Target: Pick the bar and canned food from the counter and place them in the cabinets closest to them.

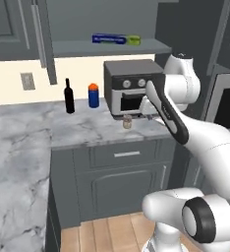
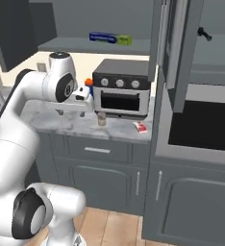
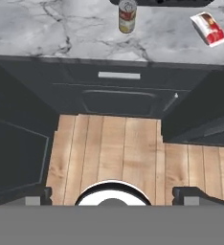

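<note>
We see the marble counter (image 3: pixel 47 33) carrying a dark toaster oven (image 2: pixel 121 93). Just in front of the oven stands the canned food (image 3: pixel 127 16), upright, and the bar (image 3: pixel 208 27) lies flat off the oven's right front corner. Our gripper (image 3: pixel 112 195) hangs released, jaws wide, over the floor before the counter.

Veined white-grey marble on the counter (image 3: pixel 61 33), smooth, slightly shiny. Metal canned food (image 3: pixel 127 16) with paper-like beige and red label, silver rim. Glossy red-and-white wrapper on the bar (image 3: pixel 208 27). Matt dark grey drawer front (image 3: pixel 118 76), slim metal handle. Light wood plank floor (image 3: pixel 114 153) under the hand.
</note>
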Robot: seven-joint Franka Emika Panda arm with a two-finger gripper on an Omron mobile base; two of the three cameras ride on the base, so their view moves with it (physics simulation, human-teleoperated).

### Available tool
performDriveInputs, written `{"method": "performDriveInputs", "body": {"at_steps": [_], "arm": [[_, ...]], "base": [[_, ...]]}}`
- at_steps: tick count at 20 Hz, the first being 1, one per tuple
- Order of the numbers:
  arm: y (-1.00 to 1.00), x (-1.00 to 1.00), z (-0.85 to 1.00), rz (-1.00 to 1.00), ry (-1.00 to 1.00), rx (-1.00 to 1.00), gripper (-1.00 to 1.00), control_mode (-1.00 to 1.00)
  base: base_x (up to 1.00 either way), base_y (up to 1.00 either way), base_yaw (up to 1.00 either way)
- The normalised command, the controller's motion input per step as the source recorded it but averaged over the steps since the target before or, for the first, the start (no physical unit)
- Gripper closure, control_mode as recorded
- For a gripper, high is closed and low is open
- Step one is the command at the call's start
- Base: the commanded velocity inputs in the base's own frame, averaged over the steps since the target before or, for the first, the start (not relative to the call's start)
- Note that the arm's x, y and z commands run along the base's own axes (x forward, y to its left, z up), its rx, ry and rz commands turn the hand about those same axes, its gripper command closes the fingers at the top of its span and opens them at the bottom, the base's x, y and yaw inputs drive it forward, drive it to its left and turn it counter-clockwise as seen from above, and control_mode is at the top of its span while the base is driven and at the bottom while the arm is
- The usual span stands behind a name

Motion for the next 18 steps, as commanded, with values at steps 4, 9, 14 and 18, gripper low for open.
{"method": "performDriveInputs", "body": {"at_steps": [4,9,14,18], "arm": [[0.00,0.00,0.00,0.00,0.00,0.00,-1.00,1.00],[0.00,0.00,0.00,0.00,0.00,0.00,-1.00,1.00],[0.00,0.00,0.00,0.00,0.00,0.00,-1.00,1.00],[0.00,0.00,0.00,0.00,0.00,0.00,-1.00,1.00]], "base": [[0.69,0.09,-0.02],[0.56,0.09,-0.02],[0.52,0.18,-0.03],[0.47,0.22,-0.03]]}}
